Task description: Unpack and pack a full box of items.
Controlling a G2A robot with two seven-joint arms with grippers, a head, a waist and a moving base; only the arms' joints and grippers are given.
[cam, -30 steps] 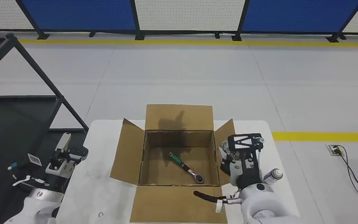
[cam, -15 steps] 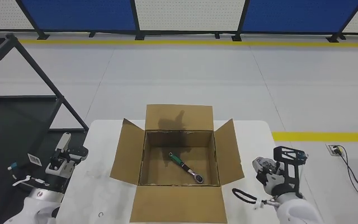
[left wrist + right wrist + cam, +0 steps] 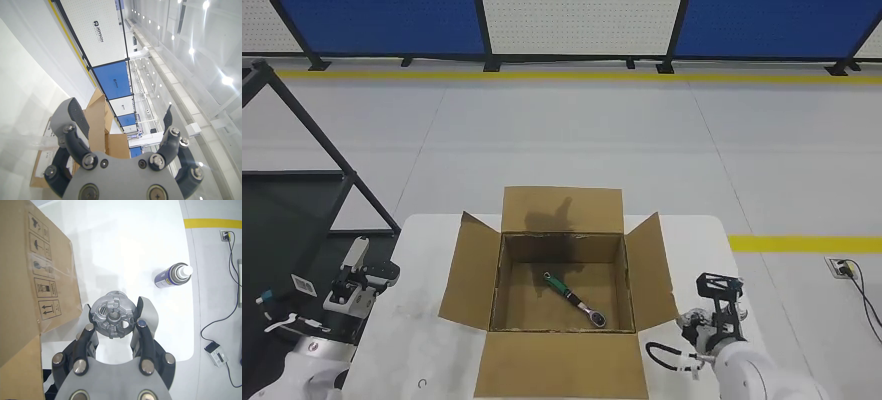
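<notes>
The box (image 3: pixel 562 210) stands on the table (image 3: pixel 422 330) with a wrench (image 3: pixel 575 300) in it. To its right, the right gripper (image 3: pixel 114 306) holds a metal part (image 3: pixel 113 317). A spray can (image 3: pixel 171 275) stands farther right.

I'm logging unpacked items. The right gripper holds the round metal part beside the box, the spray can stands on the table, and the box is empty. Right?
The box is not empty: the top view shows a green-handled wrench lying inside. The right gripper does grip the metal part, and the spray can stands on the table.
</notes>
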